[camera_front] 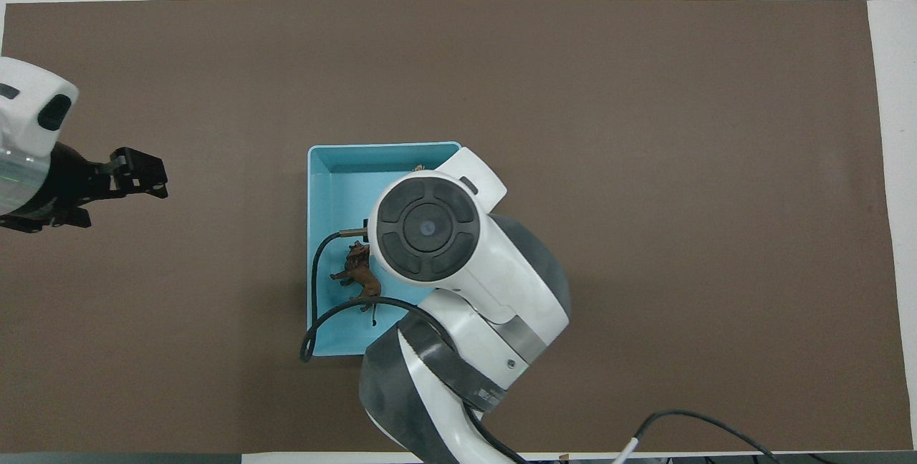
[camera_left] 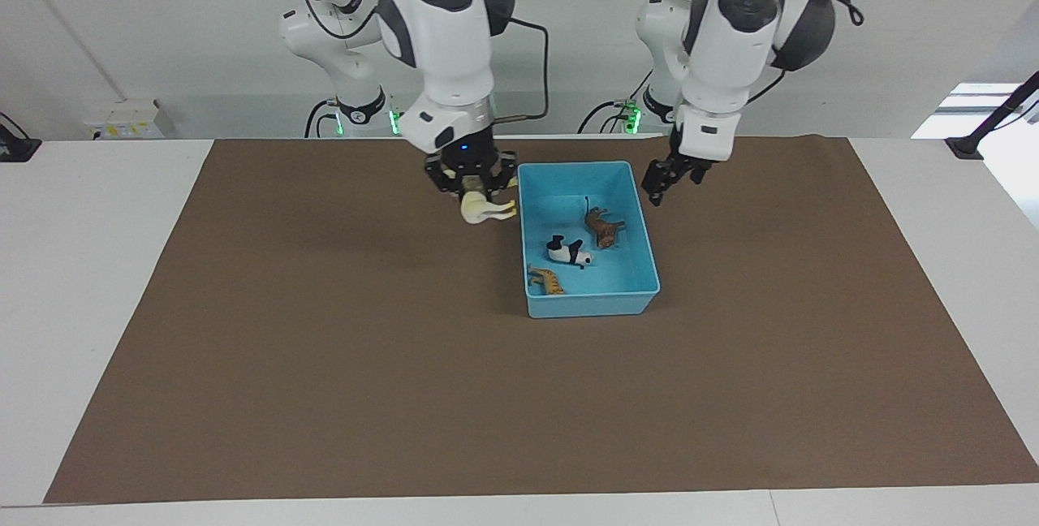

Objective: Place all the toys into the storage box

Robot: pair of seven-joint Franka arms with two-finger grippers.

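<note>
The right gripper was clamped on the pale horse, which hung in the air over the brown mat, just outside the storage box's wall at the right arm's end; from the box's centre it sat at about ten o'clock in the facing view. Overhead, the right arm's bulk hid both horse and gripper. The left gripper waited above the mat at roughly two o'clock of the box, and its fingers stood wide open.

In the box, the brown lion lay closest to the robots, the panda lay mid-floor on its side, and the tiger lay farthest out, in the corner toward the right arm's end.

The likely slip was an early release: the horse was not yet over the box, so it would land on the mat or catch the rim and tumble out. Its legs hung low and could also clip the wall on the way across.
</note>
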